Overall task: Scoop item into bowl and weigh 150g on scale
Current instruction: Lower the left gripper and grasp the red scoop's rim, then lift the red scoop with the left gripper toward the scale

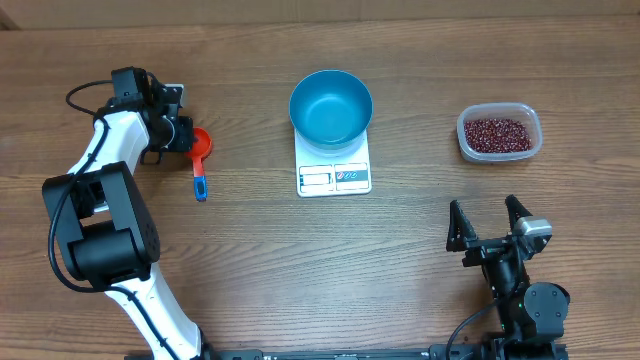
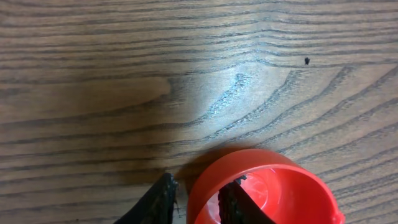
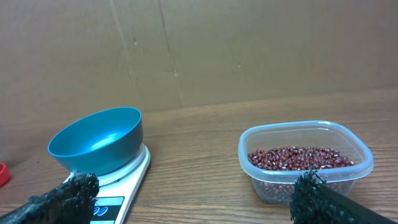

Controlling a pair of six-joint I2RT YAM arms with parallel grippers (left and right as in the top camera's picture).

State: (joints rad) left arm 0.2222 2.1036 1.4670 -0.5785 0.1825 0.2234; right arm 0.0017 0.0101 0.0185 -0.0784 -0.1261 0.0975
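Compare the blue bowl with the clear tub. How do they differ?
The bowl is round and opaque blue; the tub is rectangular and clear. The bowl is empty; the tub holds beans. The bowl sits on the scale; the tub sits on the table. Both are open-topped and upright.

A: What is the scene set upon?
B: A wooden table (image 1: pixel 250 270) is seen, mid-brown, with dark wavy grain run lengthwise. A pale sheen (image 2: pixel 227 93) is thrown on its surface by the light, and a tiny dark speck (image 2: pixel 306 60) is noted to one side of it.
A: And what is found behind it?
B: The far edge is closed off by a plain brown cardboard panel (image 3: pixel 267 50), stood upright. A slanting crease (image 3: pixel 172 62) is pressed into it.
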